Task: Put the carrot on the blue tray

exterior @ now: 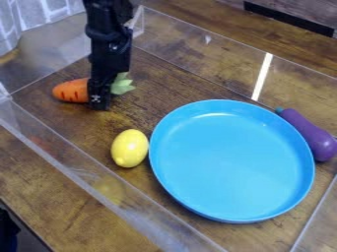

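- So your gripper (101,98) is pointing straight down at the carrot (77,92), with its jaws clamped across the thick end, right by the green leafy stub.
- Looks like a real grip to me, though the carrot seems to be low at the table (53,167), not clearly lifted.
- Carrot's at the far left of the scene, well apart from the blue tray (235,157), which has nothing on it.
- A lemon (129,148) sits just beside the tray's left rim, roughly between carrot and tray. An eggplant (310,133) hugs the right side.
- Progress-wise I'd say you've got the grab done and that's it. Lift, carry over to the tray and drop are all left.
- You'll probably want enough height to clear that lemon.
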Robot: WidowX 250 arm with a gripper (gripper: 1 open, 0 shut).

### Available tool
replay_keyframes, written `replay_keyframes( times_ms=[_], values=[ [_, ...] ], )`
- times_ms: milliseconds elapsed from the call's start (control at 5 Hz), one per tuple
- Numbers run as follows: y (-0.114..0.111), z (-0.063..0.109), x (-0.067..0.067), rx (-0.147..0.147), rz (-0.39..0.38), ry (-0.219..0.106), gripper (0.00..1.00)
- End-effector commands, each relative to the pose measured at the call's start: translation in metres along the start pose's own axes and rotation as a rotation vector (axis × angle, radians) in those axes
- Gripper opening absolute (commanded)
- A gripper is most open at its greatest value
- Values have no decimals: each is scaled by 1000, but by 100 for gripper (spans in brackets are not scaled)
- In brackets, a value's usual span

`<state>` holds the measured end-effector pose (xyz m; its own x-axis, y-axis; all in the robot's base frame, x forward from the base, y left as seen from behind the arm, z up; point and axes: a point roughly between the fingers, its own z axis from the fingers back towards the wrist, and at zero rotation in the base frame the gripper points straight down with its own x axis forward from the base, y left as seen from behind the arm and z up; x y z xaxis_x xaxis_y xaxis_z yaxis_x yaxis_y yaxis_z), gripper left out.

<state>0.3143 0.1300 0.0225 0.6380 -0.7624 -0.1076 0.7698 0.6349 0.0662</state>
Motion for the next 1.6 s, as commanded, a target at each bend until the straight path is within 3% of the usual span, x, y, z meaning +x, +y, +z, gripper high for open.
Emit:
replay_keyframes(
  times_ms=[0,200,400,800,1000,1200,1400],
  values=[
    [6,35,-8,70,67,-24,0],
    [7,41,-16,66,134,-21,0],
    [5,57,-17,68,150,-31,0],
    [-4,74,-13,63,194,-11,0],
    [-14,100,-4,77,211,7,0],
    [-13,101,5,74,234,17,0],
    [-33,102,32,60,215,1,0]
  ],
)
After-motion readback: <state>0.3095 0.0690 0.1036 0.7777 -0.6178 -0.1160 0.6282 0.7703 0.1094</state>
